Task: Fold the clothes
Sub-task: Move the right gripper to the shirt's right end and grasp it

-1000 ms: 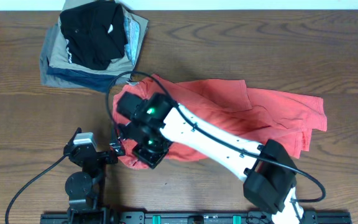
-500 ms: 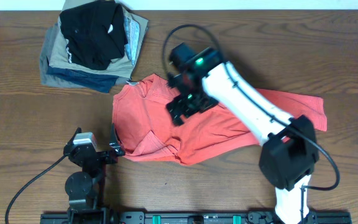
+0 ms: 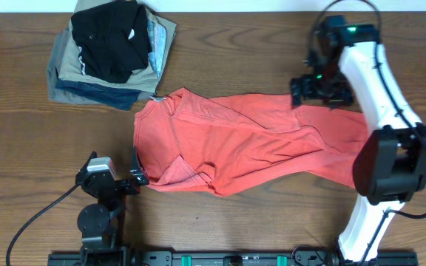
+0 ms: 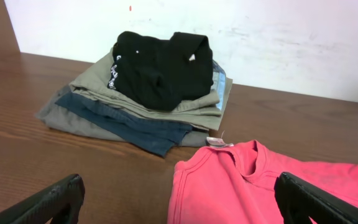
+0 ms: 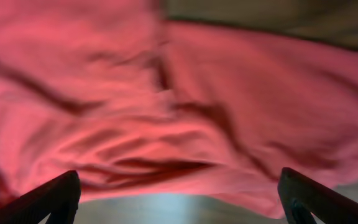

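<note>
The clothes, a coral-red T-shirt, lie wrinkled across the middle of the table, collar toward the far left. My right gripper hovers open over the shirt's far right edge. In the right wrist view its fingers stand wide apart above blurred red cloth, holding nothing. My left gripper hovers at the shirt's near left corner, open, and nothing lies between its fingers. The shirt's left edge lies just ahead of it.
A stack of folded garments, black on top of tan, grey and blue, sits at the far left corner, close to the shirt's collar. In the left wrist view the stack stands before a white wall. Bare wood table lies left of the shirt.
My right gripper let go of the shirt at its near left edge, opened, and swung across to the far right. The shirt now lies more spread out. The left arm has not moved.
</note>
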`<state>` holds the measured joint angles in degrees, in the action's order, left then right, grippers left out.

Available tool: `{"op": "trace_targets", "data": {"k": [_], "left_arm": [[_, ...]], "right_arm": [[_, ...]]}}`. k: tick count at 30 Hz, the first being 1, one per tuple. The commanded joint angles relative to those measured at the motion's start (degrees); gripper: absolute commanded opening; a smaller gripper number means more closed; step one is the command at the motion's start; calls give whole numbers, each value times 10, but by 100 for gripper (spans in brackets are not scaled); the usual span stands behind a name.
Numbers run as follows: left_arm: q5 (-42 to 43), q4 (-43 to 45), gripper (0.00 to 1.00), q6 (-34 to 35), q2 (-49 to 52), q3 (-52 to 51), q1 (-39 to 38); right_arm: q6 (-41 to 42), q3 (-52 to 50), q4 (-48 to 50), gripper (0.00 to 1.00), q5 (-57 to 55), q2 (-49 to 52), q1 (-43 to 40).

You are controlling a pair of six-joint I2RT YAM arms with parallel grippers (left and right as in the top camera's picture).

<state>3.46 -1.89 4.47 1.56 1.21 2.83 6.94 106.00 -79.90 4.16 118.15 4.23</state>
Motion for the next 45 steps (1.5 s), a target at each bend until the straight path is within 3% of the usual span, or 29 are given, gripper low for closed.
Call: {"op": "trace_targets", "data": {"k": [1,15,21,26,29,33,45], "left_arm": [[1,-19,98,3,-3,-9,0],[1,-19,98,3,-3,-9,0],[1,-19,98,3,-3,-9,0],[1,-19,98,3,-3,-9,0],[1,-19,98,3,-3,-9,0],[1,-19,98,3,-3,-9,0],[1,-19,98,3,-3,-9,0]], "right_arm": [[67,-1,11,99,-53,-21,-51],[122,-11,5,99,-38,-48,-232],[105,-54,23,99,-18,-48,-321],[61,-125,94,99,57,-48,-360],[45,-172,136,90,77,-48,-370],[46,-230,188,71,77,-48,-372],[63,-318,266,71,18,-48,-373]]}}
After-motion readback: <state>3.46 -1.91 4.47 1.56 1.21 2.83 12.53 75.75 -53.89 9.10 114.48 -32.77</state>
